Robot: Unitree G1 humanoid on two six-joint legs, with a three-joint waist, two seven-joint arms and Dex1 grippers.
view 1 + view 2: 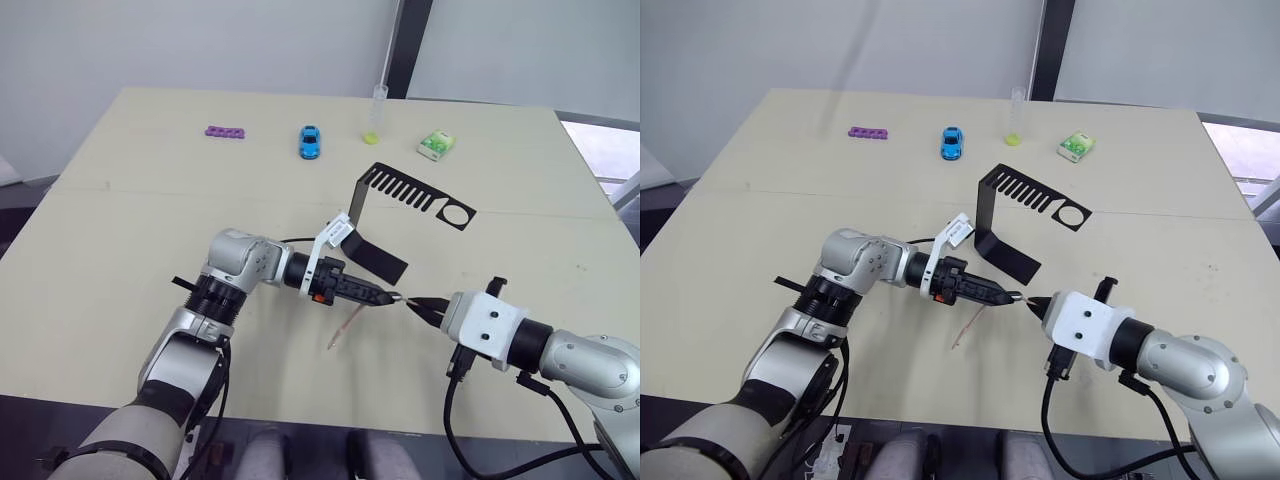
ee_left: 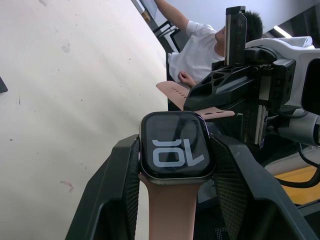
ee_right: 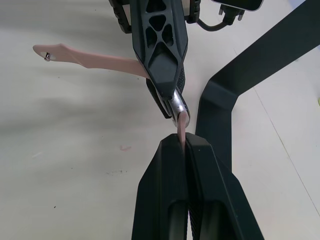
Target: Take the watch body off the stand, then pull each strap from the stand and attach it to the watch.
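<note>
My left gripper (image 1: 393, 297) is shut on the watch body (image 2: 175, 145), a small black case with light digits on its screen. One pale pink strap (image 1: 340, 328) hangs from the watch towards the table. My right gripper (image 1: 416, 303) meets the left one tip to tip and is shut on the second strap (image 3: 182, 123), whose end touches the edge of the watch body. The black stand (image 1: 400, 190) sits just behind the grippers, with its comb-slotted arm and ring hole bare.
Along the far side of the table lie a purple piece (image 1: 226, 131), a blue toy car (image 1: 311, 141), a clear tube with a yellow-green base (image 1: 375, 115) and a green-white box (image 1: 436, 144). A person in a white shirt (image 2: 200, 45) is off to the side near me.
</note>
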